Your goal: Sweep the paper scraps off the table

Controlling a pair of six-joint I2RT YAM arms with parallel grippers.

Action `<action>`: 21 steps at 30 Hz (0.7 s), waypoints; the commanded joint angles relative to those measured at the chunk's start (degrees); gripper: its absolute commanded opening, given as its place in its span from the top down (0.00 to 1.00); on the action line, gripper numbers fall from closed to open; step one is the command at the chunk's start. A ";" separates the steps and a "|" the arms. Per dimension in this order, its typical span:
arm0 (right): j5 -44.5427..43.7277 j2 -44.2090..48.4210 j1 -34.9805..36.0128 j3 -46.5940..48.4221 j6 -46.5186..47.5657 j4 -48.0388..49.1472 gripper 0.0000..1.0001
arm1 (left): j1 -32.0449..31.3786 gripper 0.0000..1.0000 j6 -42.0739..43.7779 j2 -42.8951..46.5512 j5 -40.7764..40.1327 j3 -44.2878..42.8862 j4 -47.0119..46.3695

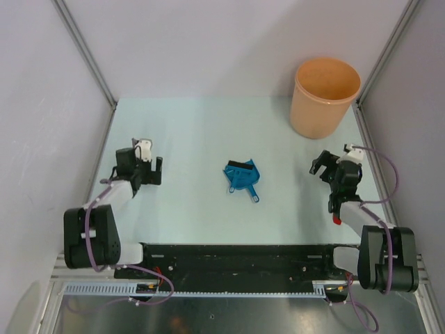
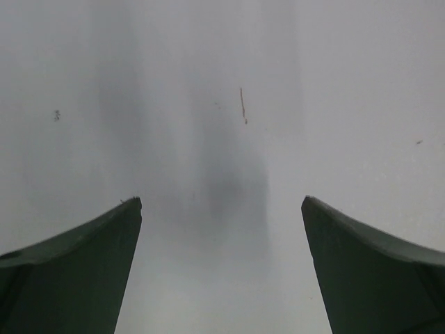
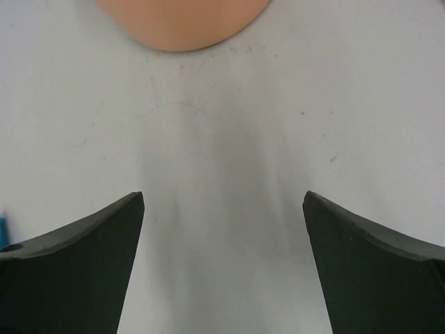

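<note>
From here I cannot tell where the paper scraps lie on the pale green table (image 1: 195, 132); a blue dustpan (image 1: 242, 175) sits mid-table, well apart from both arms; an orange bin (image 1: 325, 97) stands far right, beyond the right gripper (image 3: 222, 202), fingers spread, empty; left gripper (image 2: 221, 209) likewise released.

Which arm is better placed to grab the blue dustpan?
Right, probably: the handle of the dustpan angles toward the front edge of the table, slightly to the right, and the orange bin stands on that side.
</note>
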State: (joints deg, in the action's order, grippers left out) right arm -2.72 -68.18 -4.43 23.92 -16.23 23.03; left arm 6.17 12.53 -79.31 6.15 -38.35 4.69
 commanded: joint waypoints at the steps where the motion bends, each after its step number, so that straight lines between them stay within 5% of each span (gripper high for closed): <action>1: -9.75 0.16 1.44 -7.73 7.60 24.32 0.00 | 0.06 0.00 -6.82 7.75 1.75 7.92 -25.31; 7: -9.76 -5.45 2.58 -16.35 8.84 41.11 0.00 | 0.06 0.00 -7.61 12.15 2.11 23.39 -50.01; 12: -6.69 -18.11 6.08 -19.44 13.76 62.29 0.00 | -0.11 0.00 -8.58 13.74 -0.35 25.16 -52.94; 15: -7.13 -14.09 7.50 -17.16 15.00 51.45 0.00 | -0.72 0.00 -8.58 14.09 -2.01 25.60 -53.38; 20: -6.68 -15.49 7.59 -13.82 15.61 47.30 0.00 | -2.21 0.00 -13.33 14.18 4.64 27.97 -59.60; 21: -6.60 -16.01 7.59 -13.73 15.87 47.63 0.00 | -3.44 0.00 -12.63 13.48 0.92 28.59 -61.88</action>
State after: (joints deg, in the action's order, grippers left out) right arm -9.15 -84.31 2.90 7.38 -2.68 69.56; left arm 5.30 4.19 -66.19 7.03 -12.27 -46.81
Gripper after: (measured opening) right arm 0.995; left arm 0.996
